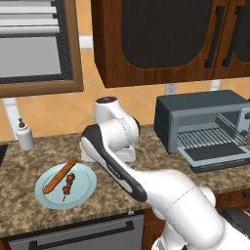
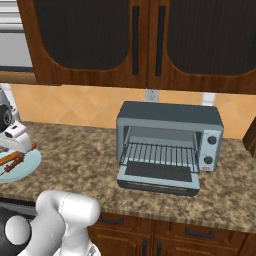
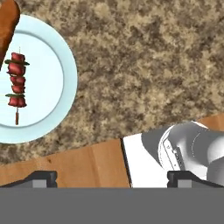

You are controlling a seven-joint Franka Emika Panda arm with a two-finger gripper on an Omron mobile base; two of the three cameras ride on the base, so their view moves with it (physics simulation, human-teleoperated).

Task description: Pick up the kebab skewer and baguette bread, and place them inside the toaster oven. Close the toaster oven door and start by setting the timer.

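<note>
1 soap bottle [image 1: 24, 135] behind plate [image 1: 83, 188]; dishwasher [image 1: 88, 234] below.

1. Your white arm [image 1: 171, 200] rose from the lower right of the left base view, then folded back toward the wall with its elbow bent.
2. Your wrist sat low, with the hand pointing straight down.
3. Your gripper [image 3: 112, 177] showed in the hand view with its two dark fingertips [image 3: 41, 177] far apart at the bottom edge.
4. Your jaws stood wide, and nothing was held between them.
</note>
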